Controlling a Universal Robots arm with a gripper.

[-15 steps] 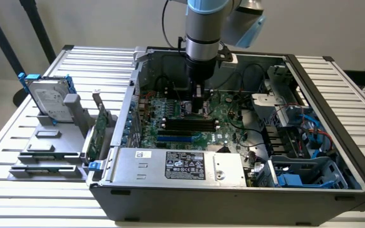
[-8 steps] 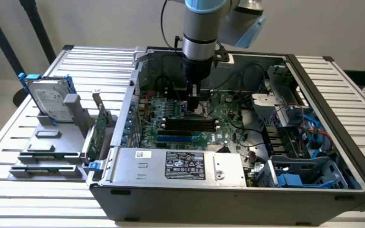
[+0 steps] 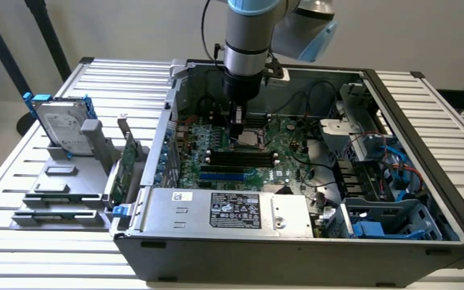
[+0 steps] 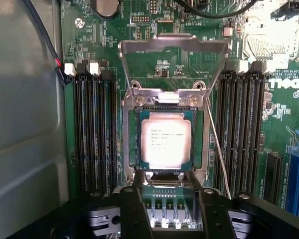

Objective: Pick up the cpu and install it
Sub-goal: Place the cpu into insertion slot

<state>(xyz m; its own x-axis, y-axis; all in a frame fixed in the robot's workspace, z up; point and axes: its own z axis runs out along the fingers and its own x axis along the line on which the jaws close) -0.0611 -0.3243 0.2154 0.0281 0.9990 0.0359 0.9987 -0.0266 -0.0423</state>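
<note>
My silver-grey robot arm with pale blue joint caps (image 3: 244, 36) hangs nearly vertical, wrist turned straight down. At its tip the black two-finger gripper (image 3: 238, 128) points downward. In the wrist view its fingers (image 4: 132, 209) stand apart, gripping nothing.

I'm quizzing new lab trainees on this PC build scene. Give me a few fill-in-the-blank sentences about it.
1. The cpu lies in the motherboard's ____.
2. The metal retention frame hinged beside it is swung ____, not clamped down.
3. The hard drive stands outside the computer case, at the exterior view's ____.
Missing words: socket; open; left.
</note>
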